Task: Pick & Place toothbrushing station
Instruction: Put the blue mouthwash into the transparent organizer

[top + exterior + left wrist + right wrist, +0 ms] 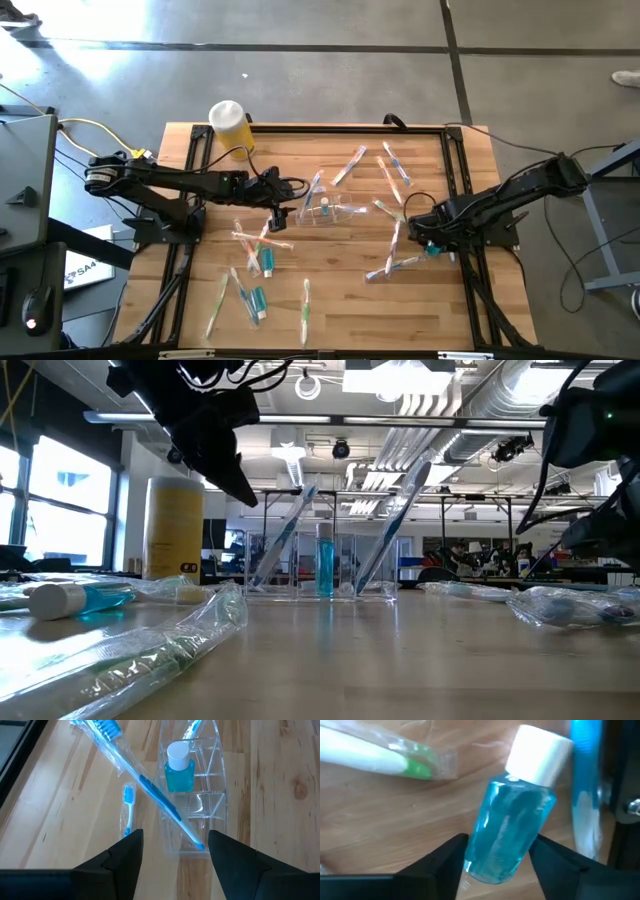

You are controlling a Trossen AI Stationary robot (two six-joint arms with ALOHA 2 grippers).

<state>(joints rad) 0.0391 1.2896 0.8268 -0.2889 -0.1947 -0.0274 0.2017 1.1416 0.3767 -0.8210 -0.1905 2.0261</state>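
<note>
The clear plastic container [338,211] stands mid-table. It holds a small blue bottle with a white cap [179,769], and a wrapped blue toothbrush [150,790] leans into it. My left gripper [279,207] hovers open just left of the container, above the table. My right gripper [430,246] points down at the right side of the table. Its fingers stand on either side of another white-capped blue bottle [512,827], which lies on its side on the wood. My right gripper comes from above, its fingers [451,862] flanking the lower body [492,865] of the lying blue bottle. The bottle slants across the gap and reaches both fingers' edges. I cannot tell whether they touch it.
A yellow bottle [230,122] stands at the far left corner. Wrapped toothbrushes [394,165] and more blue bottles [262,298] lie scattered over the wood. A green-tipped toothbrush [385,757] and a blue one [582,785] lie close to my right gripper.
</note>
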